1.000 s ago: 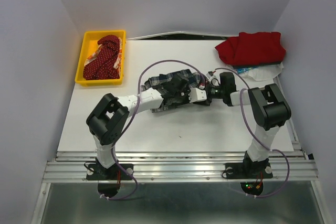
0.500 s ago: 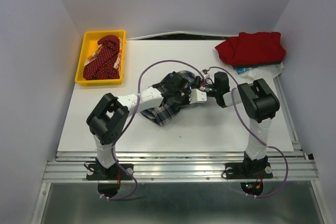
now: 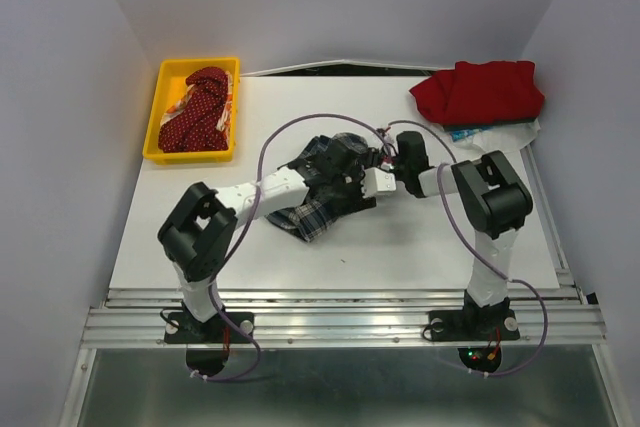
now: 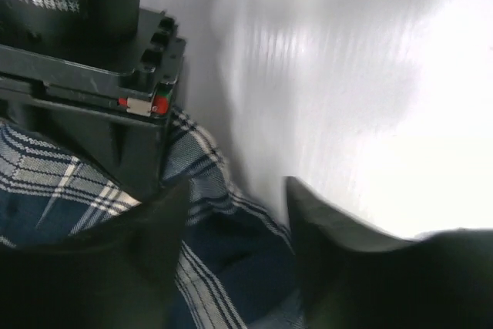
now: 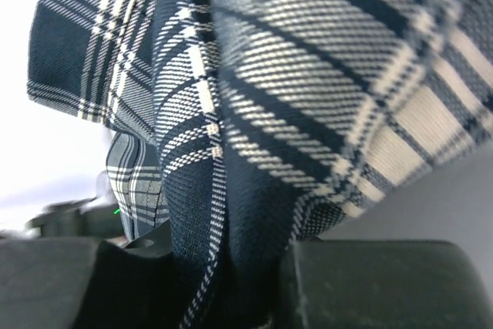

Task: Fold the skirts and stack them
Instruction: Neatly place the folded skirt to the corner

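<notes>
A: Top external: plaid skirt (image 3: 308, 215) loc?
B: Mid surface (image 3: 400, 237), bunched up, betw. both arms. Plain red skirt (image 3: 478, 92) lies at far right corner. Dotted skirt (image 3: 198, 107) sits in yellow bin (image 3: 152, 132).
A: Status of right fingers (image 5: 370, 283)?
B: Right wrist cam: clenched on a plaid fold.
A: And left fingers (image 4: 347, 267)?
B: Spread apart. Plaid cloth lies under the gap, next to right arm's housing (image 4: 85, 105).

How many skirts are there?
4. The plaid skirt lies mid-table; the dotted dark red skirt and the cream skirt peeking under it fill the yellow bin; the plain red skirt sits far right. More may hide.
</notes>
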